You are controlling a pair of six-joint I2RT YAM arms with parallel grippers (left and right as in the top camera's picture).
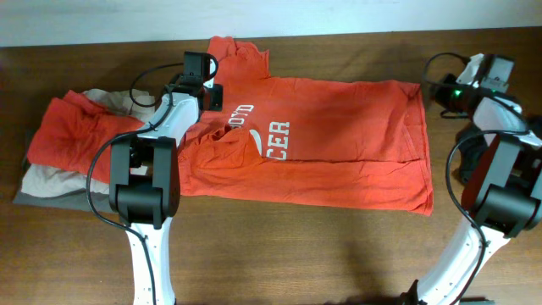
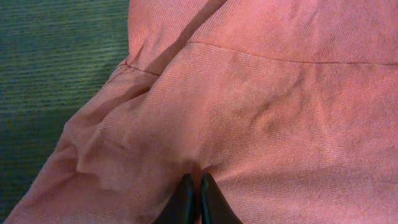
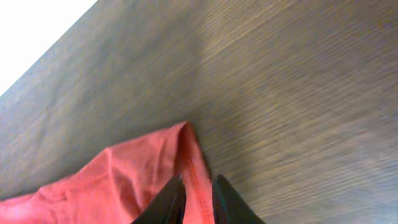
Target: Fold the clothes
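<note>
T-shirt (image 1: pixel 339 127): I see it spread flat on the tabletop (image 1: pixel 296 246), orange-red and lying sideways, with the neck end toward the left arm and the hem toward the right arm.
Lettering (image 1: pixel 275 134): white letters "CER" and a white swoosh face up, just beside the left arm.
Hem edge (image 1: pixel 423 152): it runs almost straight on the right side. Its far corner reaches the right gripper, and its near corner lies flat on the wood.
Sleeve (image 1: pixel 241 55): it points to the far side of the tabletop and is a little wrinkled.
Near edge: the long side of the shirt lies close to the base of the left arm, with some folds there.
Left gripper (image 2: pixel 194 196): it is down on the shoulder area beside the sleeve. The jaws are clenched and pinch a small fold of the fabric, which puckers toward the tips.
Right gripper (image 3: pixel 198 198): the jaws are partly open near the stitched hem at the corner, and they hold nothing.
Pile (image 1: pixel 68 140): another orange-red garment lies on beige cloth to the left of the shirt, and the left arm stands between the two.
Open room: bare wood shows on the near side between the two arm bases, and in a narrower strip on the far side behind the shirt. Around the right gripper, the right wrist view shows only bare wood beyond the corner.
</note>
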